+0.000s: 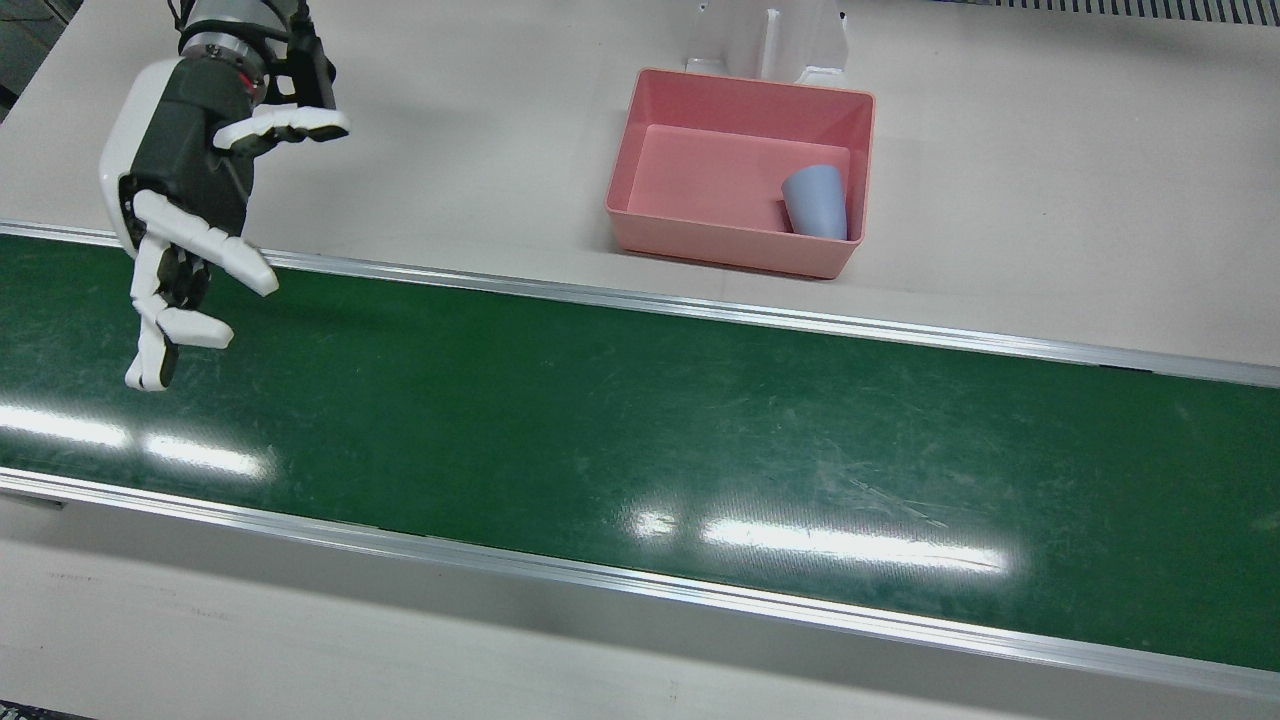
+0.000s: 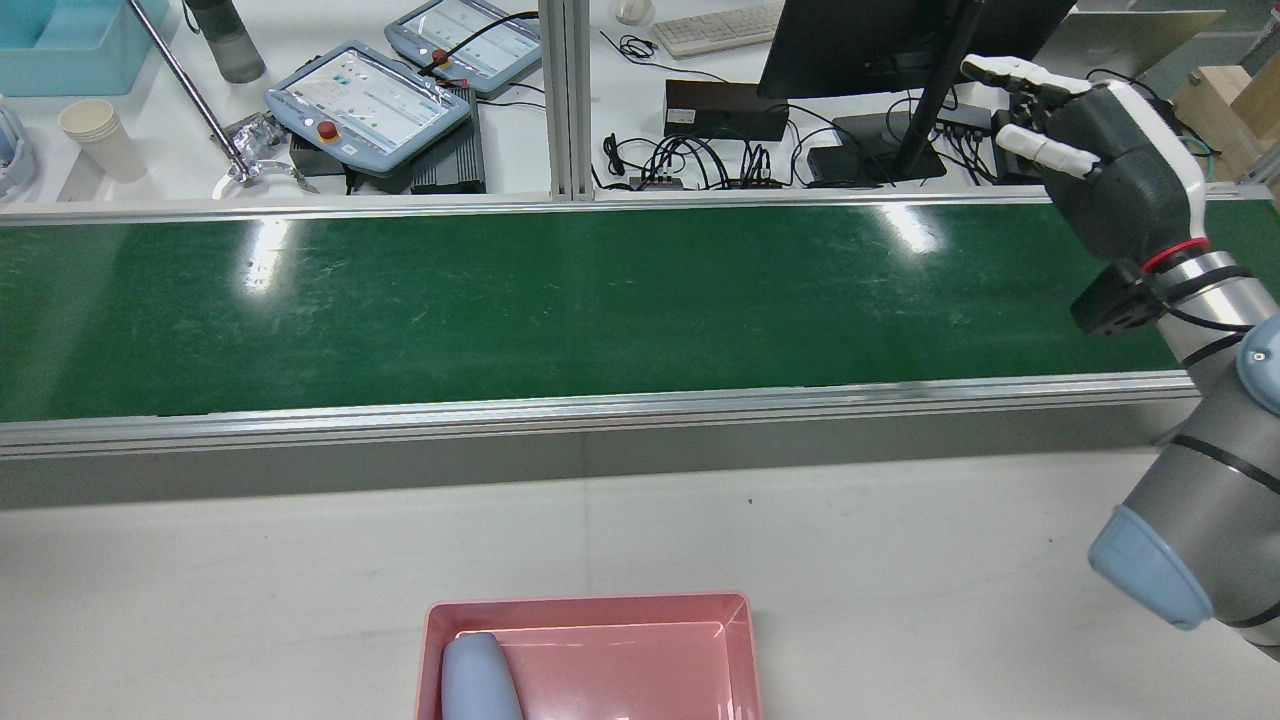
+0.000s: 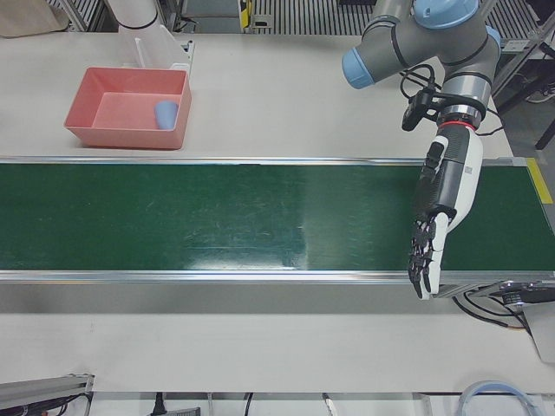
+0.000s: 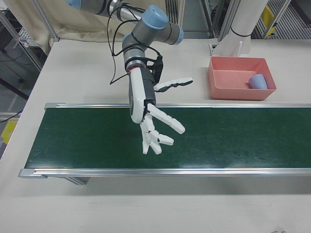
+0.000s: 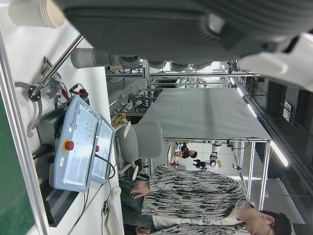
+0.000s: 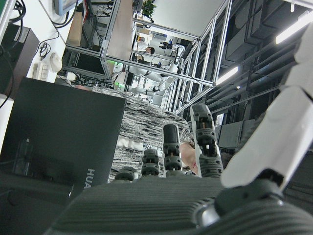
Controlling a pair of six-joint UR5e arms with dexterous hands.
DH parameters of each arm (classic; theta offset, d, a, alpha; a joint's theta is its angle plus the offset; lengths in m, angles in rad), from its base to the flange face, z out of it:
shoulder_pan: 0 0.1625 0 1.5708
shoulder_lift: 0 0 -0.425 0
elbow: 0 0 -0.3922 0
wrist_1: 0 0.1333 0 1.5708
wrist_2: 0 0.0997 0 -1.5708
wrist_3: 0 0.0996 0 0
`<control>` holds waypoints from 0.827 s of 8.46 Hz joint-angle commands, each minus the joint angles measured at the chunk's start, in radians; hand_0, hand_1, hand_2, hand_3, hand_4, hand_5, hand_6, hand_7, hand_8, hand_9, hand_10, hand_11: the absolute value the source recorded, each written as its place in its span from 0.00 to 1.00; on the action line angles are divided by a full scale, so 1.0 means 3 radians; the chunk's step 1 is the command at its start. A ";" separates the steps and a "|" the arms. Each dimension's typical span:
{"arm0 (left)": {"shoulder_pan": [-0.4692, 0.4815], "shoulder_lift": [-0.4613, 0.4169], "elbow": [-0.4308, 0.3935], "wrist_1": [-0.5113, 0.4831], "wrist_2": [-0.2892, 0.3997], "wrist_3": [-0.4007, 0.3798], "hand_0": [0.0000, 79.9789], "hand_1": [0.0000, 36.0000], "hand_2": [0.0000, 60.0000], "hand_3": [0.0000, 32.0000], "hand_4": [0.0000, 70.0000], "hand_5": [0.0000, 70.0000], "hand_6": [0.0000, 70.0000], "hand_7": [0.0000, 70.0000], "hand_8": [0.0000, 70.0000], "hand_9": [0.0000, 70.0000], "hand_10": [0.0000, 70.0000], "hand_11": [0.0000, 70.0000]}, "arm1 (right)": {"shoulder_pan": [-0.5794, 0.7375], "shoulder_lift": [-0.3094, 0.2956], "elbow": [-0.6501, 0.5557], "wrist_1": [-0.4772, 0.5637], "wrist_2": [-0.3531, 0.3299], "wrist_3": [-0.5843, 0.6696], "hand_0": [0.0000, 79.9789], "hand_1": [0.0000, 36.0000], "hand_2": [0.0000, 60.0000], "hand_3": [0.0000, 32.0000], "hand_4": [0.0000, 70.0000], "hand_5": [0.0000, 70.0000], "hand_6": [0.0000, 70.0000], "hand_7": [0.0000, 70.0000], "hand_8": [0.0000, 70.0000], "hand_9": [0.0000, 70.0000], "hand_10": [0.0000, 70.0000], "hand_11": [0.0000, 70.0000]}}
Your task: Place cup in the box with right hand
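A light blue cup [image 1: 815, 200] lies on its side in the pink box [image 1: 740, 85], against the box's right wall in the front view. It also shows in the rear view [image 2: 478, 680], the left-front view [image 3: 166, 113] and the right-front view [image 4: 257, 81]. My right hand [image 1: 180, 210] is open and empty, fingers spread, above the far end of the green belt, well away from the box. It shows in the rear view [image 2: 1110, 170] and the right-front view [image 4: 150, 111] too. My left hand [image 3: 442, 208] hangs open and empty over the belt's other end.
The green conveyor belt [image 1: 640, 440] runs across the table between metal rails. The box [image 2: 640, 650] stands on the white tabletop on the robot's side of the belt. A white pedestal [image 1: 770, 40] rises just behind the box. Monitors, pendants and cables lie beyond the belt.
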 commanded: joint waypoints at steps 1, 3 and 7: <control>0.0000 0.0000 0.0001 0.0000 -0.0001 0.0000 0.00 0.00 0.00 0.00 0.00 0.00 0.00 0.00 0.00 0.00 0.00 0.00 | 0.0520 -0.0109 -0.0244 0.0079 -0.0319 0.0155 0.49 0.20 0.16 0.00 0.33 0.02 0.13 0.62 0.08 0.23 0.02 0.04; 0.0000 0.0000 -0.0004 0.0000 -0.0001 0.0000 0.00 0.00 0.00 0.00 0.00 0.00 0.00 0.00 0.00 0.00 0.00 0.00 | 0.0878 -0.0323 -0.0270 0.0110 -0.0410 0.0150 0.49 0.19 0.15 0.00 0.31 0.02 0.14 0.66 0.09 0.25 0.04 0.06; 0.0000 0.0000 0.0001 0.0000 -0.0001 0.0000 0.00 0.00 0.00 0.00 0.00 0.00 0.00 0.00 0.00 0.00 0.00 0.00 | 0.1385 -0.0503 -0.0789 0.0776 -0.0860 0.0180 0.42 0.12 0.14 0.00 0.31 0.02 0.17 0.76 0.15 0.34 0.09 0.14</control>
